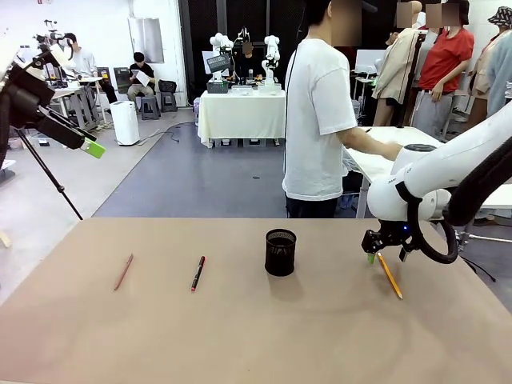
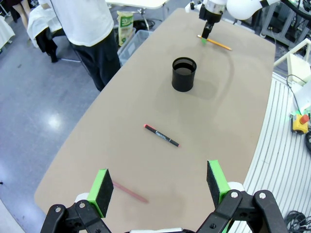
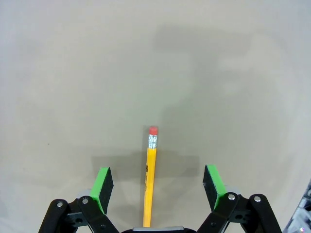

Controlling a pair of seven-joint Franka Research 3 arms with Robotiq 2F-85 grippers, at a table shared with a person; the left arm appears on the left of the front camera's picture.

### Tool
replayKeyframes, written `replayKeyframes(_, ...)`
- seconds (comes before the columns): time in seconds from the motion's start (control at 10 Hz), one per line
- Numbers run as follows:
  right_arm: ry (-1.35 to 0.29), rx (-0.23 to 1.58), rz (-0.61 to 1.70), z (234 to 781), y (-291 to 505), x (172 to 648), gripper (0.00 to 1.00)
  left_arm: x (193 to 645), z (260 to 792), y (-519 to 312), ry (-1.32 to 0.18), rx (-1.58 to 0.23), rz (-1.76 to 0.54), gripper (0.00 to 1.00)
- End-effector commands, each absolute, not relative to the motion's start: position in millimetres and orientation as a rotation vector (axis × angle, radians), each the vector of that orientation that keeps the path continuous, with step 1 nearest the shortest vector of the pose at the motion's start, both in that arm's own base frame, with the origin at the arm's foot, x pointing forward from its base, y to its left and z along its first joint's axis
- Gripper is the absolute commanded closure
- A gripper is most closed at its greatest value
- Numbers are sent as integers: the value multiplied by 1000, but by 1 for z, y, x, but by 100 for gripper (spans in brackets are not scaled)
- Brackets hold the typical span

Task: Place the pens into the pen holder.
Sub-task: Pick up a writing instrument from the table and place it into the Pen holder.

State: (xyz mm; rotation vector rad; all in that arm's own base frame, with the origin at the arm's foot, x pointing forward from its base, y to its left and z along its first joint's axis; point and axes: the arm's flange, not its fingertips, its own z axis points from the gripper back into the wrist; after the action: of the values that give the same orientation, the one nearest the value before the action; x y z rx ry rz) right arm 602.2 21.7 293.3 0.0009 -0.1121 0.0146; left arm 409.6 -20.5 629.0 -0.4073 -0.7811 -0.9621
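Hanging low over the tabletop point(image 3: 233, 73), the right pincer point(image 3: 158, 184) is wide open and has hold of nothing. Its two green pads point(image 3: 102, 188) sit one on each side of the yellow pencil point(image 3: 152, 155). There is a gap on both sides, so neither pad touches it. The pencil lies flat and points straight out between them. I think the pincer is set this way so that a squeeze would catch the pencil across its thin body.

The grab looks like the next step, then a lift over to the pen holder point(image 1: 280, 252). That is the black mesh cup standing upright near the middle of the tabletop. No pen stands in it yet.

Farther left lie the black pen point(image 1: 198, 273) with the red tip and then the brown pencil point(image 1: 123, 271). Both are flat and apart from each other. The left pincer point(image 2: 160, 187) hangs high over that end. It is wide open too and holds nothing. I guess it is up there to be out of the way.
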Motion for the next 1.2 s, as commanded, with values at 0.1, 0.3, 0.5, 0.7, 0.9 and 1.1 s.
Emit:
replayKeyframes(0.1,-102,-22,-1,293,25,613,58,408,629,-21,-790,-408,-963,0)
replayKeyframes(0.3,-101,-23,-11,293,26,613,98,408,629,-21,-790,-408,-963,0)
replayKeyframes(0.5,-91,-30,-15,293,26,614,100,408,629,-21,-790,-408,-963,0)
replayKeyframes(0.7,-61,-33,-13,292,28,614,100,408,629,-21,-790,-408,-963,0)
replayKeyframes(0.9,-42,-29,-3,294,30,614,100,408,629,-21,-790,-408,-963,0)
replayKeyframes(1.1,-47,17,21,304,28,610,100,408,629,-21,-790,-408,-963,0)
